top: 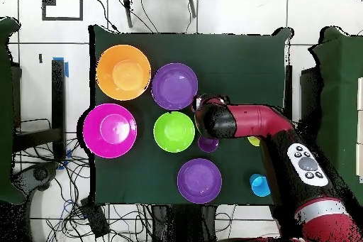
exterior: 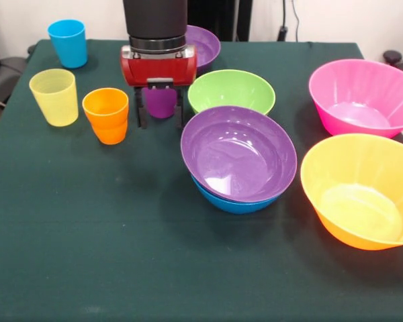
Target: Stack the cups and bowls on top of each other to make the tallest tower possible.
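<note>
At lower right of the front view an orange bowl [exterior: 363,194] is sitting on the green tabletop [exterior: 87,255], a pink bowl [exterior: 363,97] above it. At centre the tower [exterior: 238,161] is standing (purple bowl tilted in the blue). Behind it, a green bowl [exterior: 231,91] is resting. Left of it the gripper [exterior: 160,107] is holding the purple cup [exterior: 161,102] between its jaws, beside the orange cup [exterior: 107,115], yellow cup [exterior: 54,96] and, upper left, the blue cup [exterior: 68,43].

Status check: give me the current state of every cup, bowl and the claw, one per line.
claw: shut on purple cup
purple cup: upright, held
blue cup: upright, empty
yellow cup: upright, empty
orange cup: upright, empty
stacked purple bowl: tilted, nested in blue bowl
green bowl: upright, empty
far purple bowl: unstacked
pink bowl: empty
orange bowl: empty
</note>
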Controlling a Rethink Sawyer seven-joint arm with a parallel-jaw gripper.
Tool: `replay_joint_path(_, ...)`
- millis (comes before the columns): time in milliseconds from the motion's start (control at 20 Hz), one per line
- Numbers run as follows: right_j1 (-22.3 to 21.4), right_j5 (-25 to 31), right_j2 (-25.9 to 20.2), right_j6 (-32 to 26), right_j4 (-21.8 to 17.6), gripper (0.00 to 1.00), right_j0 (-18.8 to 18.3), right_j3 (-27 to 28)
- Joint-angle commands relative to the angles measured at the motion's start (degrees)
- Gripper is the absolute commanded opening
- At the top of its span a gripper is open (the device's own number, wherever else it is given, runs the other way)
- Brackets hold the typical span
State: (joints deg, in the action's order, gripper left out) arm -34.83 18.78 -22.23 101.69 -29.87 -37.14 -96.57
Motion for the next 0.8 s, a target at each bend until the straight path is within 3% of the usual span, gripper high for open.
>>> replay_joint_path(50,3.2,-3.9,-3.2,2.4,-1.2,1.00,0.4,-1.9)
replay_joint_path(300,2.6,-3.1,-3.1,1.4,-1.1,1.00,0.3,-2.0)
replay_joint_path(550,3.8,-2.4,-4.5,0.9,-0.2,1.00,-2.2,-3.6)
replay_joint_path(800,3.9,-3.6,-4.9,0.4,-1.5,1.00,-3.2,-4.5)
